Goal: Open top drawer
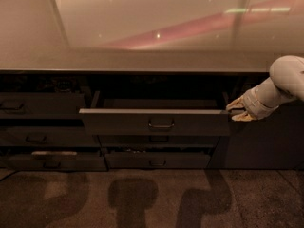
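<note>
The tool [236,111] sits at the open drawer's [154,122] right corner; its grip cannot be told. Other drawers [40,103] lie left and below.

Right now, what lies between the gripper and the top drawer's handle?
Only the bare front of the top drawer, in the camera view, between its handle and the gripper at its right end.

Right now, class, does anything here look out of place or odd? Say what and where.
The top drawer stands pulled out, and the gripper sits at its right end, not at the centre handle. Nothing looks spilled or damaged.
</note>
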Motion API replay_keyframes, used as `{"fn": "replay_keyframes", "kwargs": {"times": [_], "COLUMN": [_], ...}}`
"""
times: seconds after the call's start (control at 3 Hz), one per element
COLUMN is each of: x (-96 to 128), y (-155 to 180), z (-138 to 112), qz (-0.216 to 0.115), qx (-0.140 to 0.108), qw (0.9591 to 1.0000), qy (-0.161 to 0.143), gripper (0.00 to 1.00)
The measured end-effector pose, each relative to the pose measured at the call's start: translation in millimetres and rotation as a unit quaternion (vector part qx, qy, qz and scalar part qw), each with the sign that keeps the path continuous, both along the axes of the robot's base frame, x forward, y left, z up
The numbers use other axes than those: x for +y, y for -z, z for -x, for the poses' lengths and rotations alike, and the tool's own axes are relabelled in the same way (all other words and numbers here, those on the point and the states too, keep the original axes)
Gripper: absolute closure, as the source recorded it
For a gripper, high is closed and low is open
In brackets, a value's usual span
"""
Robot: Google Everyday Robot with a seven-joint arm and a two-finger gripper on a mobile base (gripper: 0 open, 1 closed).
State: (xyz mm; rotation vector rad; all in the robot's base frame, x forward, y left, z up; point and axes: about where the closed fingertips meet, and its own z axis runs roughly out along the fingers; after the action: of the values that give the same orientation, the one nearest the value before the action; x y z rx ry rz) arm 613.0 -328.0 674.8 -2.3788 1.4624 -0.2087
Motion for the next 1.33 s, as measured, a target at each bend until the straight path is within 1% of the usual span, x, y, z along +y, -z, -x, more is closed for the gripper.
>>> {"fn": "replay_keyframes", "kwargs": {"times": [0.33, 0.67, 1.0, 1.33], "x": [4, -1, -35, -37], "y": [-10, 39, 120, 132], "z": [20, 77, 175, 204], "qz": [0.009, 0.005, 0.002, -0.014], "qx": [-0.049, -0.083, -0.047, -0.022], "qw": [0.9978, 0.9923, 0.9943, 0.996], "qy": [-0.044, -0.092, -0.095, -0.085], "gripper": [1.0, 1.0, 1.0, 1.0]}}
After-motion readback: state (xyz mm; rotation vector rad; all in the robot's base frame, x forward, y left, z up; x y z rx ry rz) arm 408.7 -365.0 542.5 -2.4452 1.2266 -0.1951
